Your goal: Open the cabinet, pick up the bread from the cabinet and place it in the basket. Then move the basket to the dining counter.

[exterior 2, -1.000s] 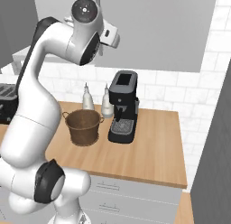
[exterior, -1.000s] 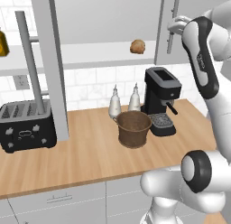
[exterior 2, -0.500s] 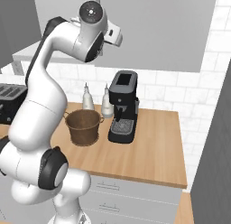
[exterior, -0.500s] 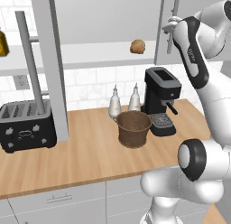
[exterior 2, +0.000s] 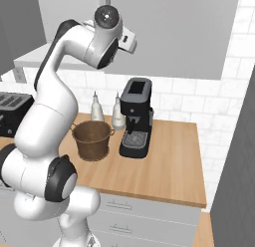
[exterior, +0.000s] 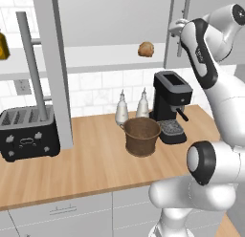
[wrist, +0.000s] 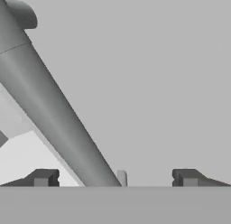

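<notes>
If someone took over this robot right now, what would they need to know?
Gripper: open, up at the bar handle of the right cabinet door; the bar runs between the fingertips, not clamped.
Bread: on the cabinet shelf.
Basket: on the worktop by the coffee machine, with no bread in it.
Done: left door stands open.
Left: grip the bread, drop it into the basket, carry the basket to the dining counter.
</notes>
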### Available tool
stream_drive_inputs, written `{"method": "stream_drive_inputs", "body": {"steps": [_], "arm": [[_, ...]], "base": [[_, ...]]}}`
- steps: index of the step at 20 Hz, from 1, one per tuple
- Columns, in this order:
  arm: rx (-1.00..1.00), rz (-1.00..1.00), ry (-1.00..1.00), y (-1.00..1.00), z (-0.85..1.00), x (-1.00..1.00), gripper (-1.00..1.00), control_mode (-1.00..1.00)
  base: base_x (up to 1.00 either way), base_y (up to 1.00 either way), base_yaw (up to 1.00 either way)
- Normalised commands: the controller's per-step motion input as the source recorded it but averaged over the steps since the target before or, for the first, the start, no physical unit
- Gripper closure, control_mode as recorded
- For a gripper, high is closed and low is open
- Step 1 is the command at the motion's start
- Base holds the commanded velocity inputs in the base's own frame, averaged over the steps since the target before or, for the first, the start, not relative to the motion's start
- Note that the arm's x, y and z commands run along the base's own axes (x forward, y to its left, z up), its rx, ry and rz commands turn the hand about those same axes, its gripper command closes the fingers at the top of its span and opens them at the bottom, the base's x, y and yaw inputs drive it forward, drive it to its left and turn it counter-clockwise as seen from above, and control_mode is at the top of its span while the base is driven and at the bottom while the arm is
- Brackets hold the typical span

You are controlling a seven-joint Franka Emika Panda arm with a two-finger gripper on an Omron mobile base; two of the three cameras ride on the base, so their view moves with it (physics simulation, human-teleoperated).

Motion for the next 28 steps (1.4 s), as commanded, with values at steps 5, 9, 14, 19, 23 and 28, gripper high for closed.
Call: {"method": "stream_drive_inputs", "body": {"steps": [5, 9, 14, 19, 23, 28], "arm": [[0.08, 0.00, 0.00, -0.01, -0.09, 0.10, -1.00, -1.00], [0.07, 0.00, 0.00, 0.00, -0.04, 0.11, -1.00, -1.00], [0.06, 0.00, -0.07, 0.00, -0.10, 0.00, 1.00, -1.00], [0.09, 0.00, -0.19, 0.09, -0.18, 0.13, 1.00, -1.00], [0.09, 0.00, -0.05, 0.19, -0.06, 0.58, 1.00, -1.00], [0.00, 0.00, 0.00, -0.33, 0.00, -0.47, 1.00, -1.00]], "base": [[0.00, 0.00, 0.00], [0.00, 0.00, 0.00], [0.00, 0.00, 0.00], [0.00, 0.00, 0.00], [0.00, 0.00, 0.00], [0.00, 0.00, 0.00]]}}
